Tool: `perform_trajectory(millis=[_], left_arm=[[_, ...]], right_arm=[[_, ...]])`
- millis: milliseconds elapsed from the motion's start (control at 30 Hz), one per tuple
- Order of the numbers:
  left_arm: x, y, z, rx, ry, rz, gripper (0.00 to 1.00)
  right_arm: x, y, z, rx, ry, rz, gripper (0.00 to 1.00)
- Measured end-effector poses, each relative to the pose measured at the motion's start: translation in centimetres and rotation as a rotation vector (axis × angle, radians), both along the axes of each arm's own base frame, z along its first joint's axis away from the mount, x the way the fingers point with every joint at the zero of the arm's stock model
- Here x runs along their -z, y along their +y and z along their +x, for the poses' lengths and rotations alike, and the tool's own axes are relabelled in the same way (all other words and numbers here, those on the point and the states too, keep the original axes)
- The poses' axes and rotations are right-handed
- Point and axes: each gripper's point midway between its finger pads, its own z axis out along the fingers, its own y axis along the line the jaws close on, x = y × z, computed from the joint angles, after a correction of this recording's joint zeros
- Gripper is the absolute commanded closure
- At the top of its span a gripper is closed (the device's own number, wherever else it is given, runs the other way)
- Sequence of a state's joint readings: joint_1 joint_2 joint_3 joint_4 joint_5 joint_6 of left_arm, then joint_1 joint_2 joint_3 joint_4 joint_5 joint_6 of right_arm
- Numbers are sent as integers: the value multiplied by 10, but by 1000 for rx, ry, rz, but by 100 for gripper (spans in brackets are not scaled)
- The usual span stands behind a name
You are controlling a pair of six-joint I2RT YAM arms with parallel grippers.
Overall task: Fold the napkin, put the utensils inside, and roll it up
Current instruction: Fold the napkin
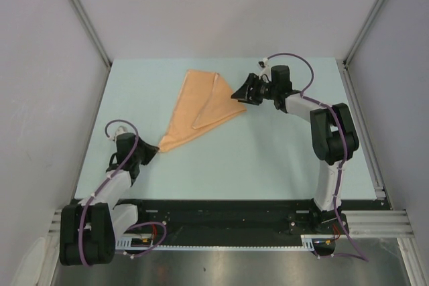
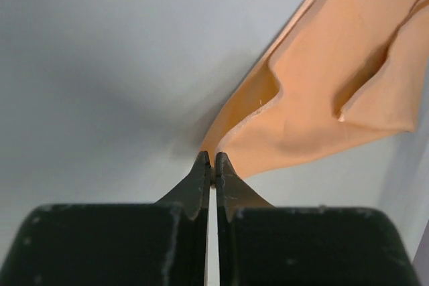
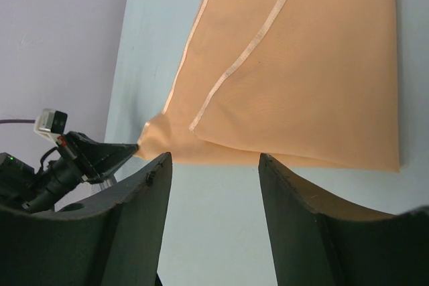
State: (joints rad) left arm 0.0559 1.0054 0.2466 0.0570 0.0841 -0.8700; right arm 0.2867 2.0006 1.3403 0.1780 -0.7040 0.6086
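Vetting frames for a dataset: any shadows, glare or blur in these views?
Top external: evenly lit, sharp, no glare on the pale table. Left wrist: soft grey shadow beside the peach-orange cloth napkin. Right wrist: the black fingers read as dark silhouettes; napkin evenly lit.

One view is taken from high above; both wrist views are taken closely along their jaws, the soft peach-orange cloth napkin [image 1: 201,106] ahead being shared.

Left gripper [image 1: 153,149], lower left, pinches the napkin [image 1: 201,102] corner; right gripper [image 1: 236,94], upper centre, jaws apart.
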Motion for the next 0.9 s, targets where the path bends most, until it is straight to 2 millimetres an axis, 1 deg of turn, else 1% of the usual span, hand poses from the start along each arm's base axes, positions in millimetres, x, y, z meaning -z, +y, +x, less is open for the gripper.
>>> perform_trajectory(millis=[67,200,300,333,367,400,467,567,600,633,700,733,800,900], left_arm=[[-12,0,10,37,-18,25,100],[-40,-6,43,131,-67,58,100],[-57,-18,68,211,-97,69,100],[-62,-25,77,240,-107,76,100],[-68,-36,87,278,-119,82,100],[-76,-53,97,331,-139,89,100],[-86,-82,112,412,-164,98,100],[-102,-136,137,544,-212,113,100],[-105,-150,144,577,-225,117,100],[-108,-170,153,622,-234,126,100],[-109,-206,170,694,-259,141,100],[-109,-219,175,719,-266,146,100],[-103,-249,187,780,-273,162,100],[-85,-284,198,855,-264,192,100]], right_arm=[[0,0,-1,-1,2,-2,41],[-1,-1,-2,-1,3,-4,41],[-3,-1,-4,-2,1,-3,41],[-4,-2,-6,-1,1,-3,41],[-4,-3,-7,0,2,-4,40],[-5,-3,-9,0,2,-4,41],[-6,-6,-11,5,4,-5,41],[-6,-13,-20,14,13,-9,41],[-6,-16,-22,19,14,-10,41],[-6,-19,-23,24,16,-11,41],[-6,-27,-26,37,19,-12,41],[-7,-31,-28,44,21,-13,41],[-7,-40,-30,61,24,-14,41],[-6,-51,-36,79,30,-20,41]])
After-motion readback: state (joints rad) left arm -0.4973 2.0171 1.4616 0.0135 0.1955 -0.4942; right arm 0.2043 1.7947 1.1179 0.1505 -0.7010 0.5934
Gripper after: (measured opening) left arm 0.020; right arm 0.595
